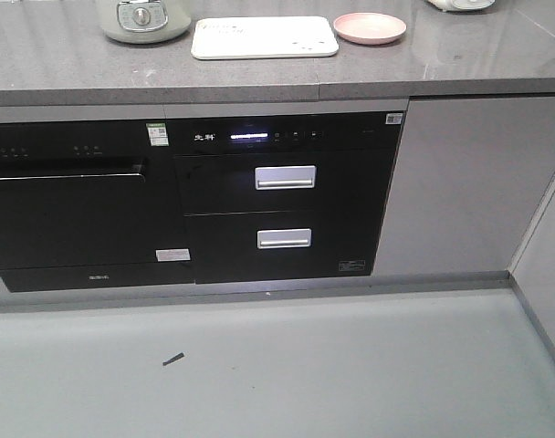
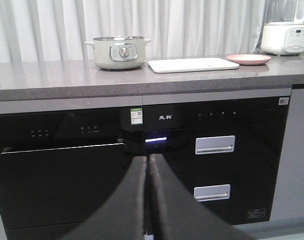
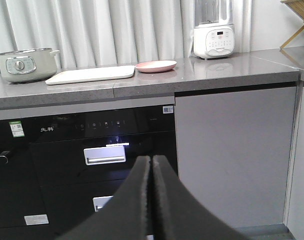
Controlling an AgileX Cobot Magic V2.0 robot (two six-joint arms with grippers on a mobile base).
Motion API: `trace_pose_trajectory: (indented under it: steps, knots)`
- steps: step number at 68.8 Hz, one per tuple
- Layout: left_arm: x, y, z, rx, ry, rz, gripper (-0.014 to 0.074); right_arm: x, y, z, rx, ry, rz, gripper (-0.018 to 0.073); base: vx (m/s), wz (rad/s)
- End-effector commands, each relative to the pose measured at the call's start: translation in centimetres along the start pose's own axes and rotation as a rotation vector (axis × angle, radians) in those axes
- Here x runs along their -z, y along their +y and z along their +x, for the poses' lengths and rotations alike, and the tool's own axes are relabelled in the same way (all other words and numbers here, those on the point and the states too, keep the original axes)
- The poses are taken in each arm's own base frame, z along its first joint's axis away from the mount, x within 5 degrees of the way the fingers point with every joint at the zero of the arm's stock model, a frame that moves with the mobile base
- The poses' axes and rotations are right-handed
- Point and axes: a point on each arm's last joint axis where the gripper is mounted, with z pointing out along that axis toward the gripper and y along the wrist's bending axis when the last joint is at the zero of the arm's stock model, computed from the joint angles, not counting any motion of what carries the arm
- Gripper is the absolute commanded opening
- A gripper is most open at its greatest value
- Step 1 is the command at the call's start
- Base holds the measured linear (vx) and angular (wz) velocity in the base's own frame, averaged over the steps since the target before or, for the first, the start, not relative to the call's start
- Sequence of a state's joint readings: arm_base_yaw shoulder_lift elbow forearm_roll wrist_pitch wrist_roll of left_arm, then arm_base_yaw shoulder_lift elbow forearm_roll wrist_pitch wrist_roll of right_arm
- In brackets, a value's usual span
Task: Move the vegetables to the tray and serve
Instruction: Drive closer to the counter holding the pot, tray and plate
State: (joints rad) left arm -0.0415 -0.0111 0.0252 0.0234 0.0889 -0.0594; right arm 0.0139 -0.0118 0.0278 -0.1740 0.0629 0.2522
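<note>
at the near bottom of each wrist view, the left gripper (image 2: 147,161) and right gripper (image 3: 152,160) are both sitting w/ fingers (image 2: 134,195) pressed together, no gap, nothing btwn them. on the grey floor (image 1: 259,365) a small dark scrap (image 1: 173,359) is lying. past that, a black appliance (image 1: 223,219) is showing a lit strip (image 1: 248,137) and two silver drawer handles (image 1: 285,177), w/ a black door (image 1: 68,214) to its left and a grey cabinet door (image 1: 469,192) to its right. up on the grey counter (image 1: 77,68) the tray (image 1: 264,37) is lying flat, set back a bit from the front edge. a pale pot (image 1: 142,18) is standing near its left end, a pink plate (image 1: 370,27) just beside its right end, not touching. a white blender (image 3: 213,37) is standing further right by the back edge, white curtains (image 2: 192,25) hanging behind.
</note>
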Motion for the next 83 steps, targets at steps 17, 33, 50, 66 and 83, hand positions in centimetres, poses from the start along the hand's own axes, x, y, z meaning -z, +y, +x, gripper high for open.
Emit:
trace_pose_trajectory:
  steps: [17, 33, 50, 66, 83]
  knots:
    - [0.00, 0.00, 0.22, 0.012, -0.057, 0.003, -0.0006, 0.00, 0.11, -0.18, 0.015, -0.065, -0.013, -0.0003, 0.08, 0.01]
    - [0.00, 0.00, 0.22, 0.012, -0.057, 0.003, -0.0006, 0.00, 0.10, -0.17, 0.015, -0.064, -0.012, -0.0003, 0.09, 0.03]
    - [0.00, 0.00, 0.22, 0.012, -0.057, 0.003, -0.0006, 0.00, 0.10, -0.17, 0.015, -0.064, -0.012, -0.0003, 0.09, 0.01]
    - [0.00, 0.00, 0.22, 0.012, -0.057, 0.003, -0.0006, 0.00, 0.10, -0.17, 0.015, -0.064, -0.012, -0.0003, 0.10, 0.00]
    - [0.00, 0.00, 0.22, 0.012, -0.057, 0.003, -0.0006, 0.00, 0.10, -0.17, 0.015, -0.064, -0.012, -0.0003, 0.10, 0.00]
